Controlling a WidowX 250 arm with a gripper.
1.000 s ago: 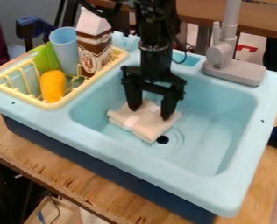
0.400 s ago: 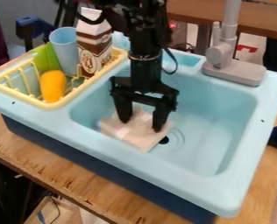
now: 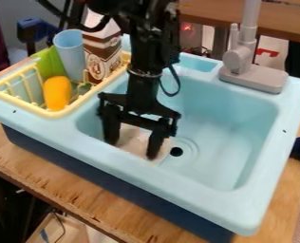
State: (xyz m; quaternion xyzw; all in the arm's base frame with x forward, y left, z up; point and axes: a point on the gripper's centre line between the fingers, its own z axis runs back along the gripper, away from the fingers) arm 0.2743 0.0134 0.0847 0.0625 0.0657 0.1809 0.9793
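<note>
My gripper [image 3: 131, 149] hangs low in the near left part of the sink basin [image 3: 222, 142], open, its two fingers standing well apart over the folded pale cloth [image 3: 135, 138]; the cloth lies on the basin floor beneath and between them, close to the near wall, though I cannot tell how hard I press on it. Over the earlier frames I have travelled left and towards the near side, and the cloth has gone the same way; it was farther back, near the middle of the basin's left half, and now its near part is hidden behind the near rim [image 3: 146, 175]; the drain hole [image 3: 176, 152] is to its right. I judge that I am dragging the cloth across the floor under my fingertips rather than lifting it, so the work seems under way. Left of the basin is the yellow rack [image 3: 55, 114], with the blue cup [image 3: 69, 42], the brown and white carton [image 3: 103, 61] and an orange object [image 3: 57, 92]; the grey faucet [image 3: 254, 76] is at the far right.
</note>
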